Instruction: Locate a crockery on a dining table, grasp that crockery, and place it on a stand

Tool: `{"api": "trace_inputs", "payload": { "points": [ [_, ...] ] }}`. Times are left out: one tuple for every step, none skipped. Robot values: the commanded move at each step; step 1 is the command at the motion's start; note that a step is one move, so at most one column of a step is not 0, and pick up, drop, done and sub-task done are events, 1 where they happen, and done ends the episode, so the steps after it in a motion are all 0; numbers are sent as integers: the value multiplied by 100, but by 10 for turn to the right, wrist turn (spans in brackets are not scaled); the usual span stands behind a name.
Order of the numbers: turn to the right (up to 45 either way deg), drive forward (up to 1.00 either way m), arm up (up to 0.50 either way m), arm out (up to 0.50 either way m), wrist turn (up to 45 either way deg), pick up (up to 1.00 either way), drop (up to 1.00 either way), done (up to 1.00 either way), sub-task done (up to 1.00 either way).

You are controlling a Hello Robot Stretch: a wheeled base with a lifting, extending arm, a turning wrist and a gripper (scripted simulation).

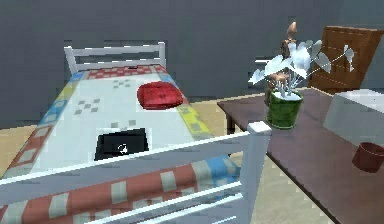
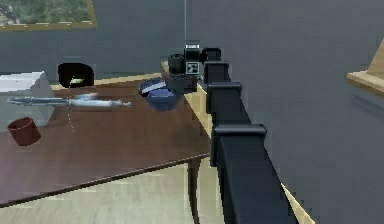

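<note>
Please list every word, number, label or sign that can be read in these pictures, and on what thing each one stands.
None can be read.
Black flat thing on the bed: pale mark, too small to read.
White squares on the arm: black marks, too small to read.

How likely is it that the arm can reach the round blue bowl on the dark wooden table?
Probably yes: the round blue bowl sits near the edge of the dark wooden table, close beside the arm's fingers, and nothing stands between them.
</note>
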Motion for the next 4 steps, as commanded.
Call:
{"api": "trace_inputs", "payload": {
  "points": [
    [0,0,0,0,-450,0,0,0,0],
    [0,0,0,0,-450,0,0,0,0],
    [0,0,0,0,-120,0,0,0,0],
    [0,0,0,-36,0,0,0,0,0]
  ]
}}
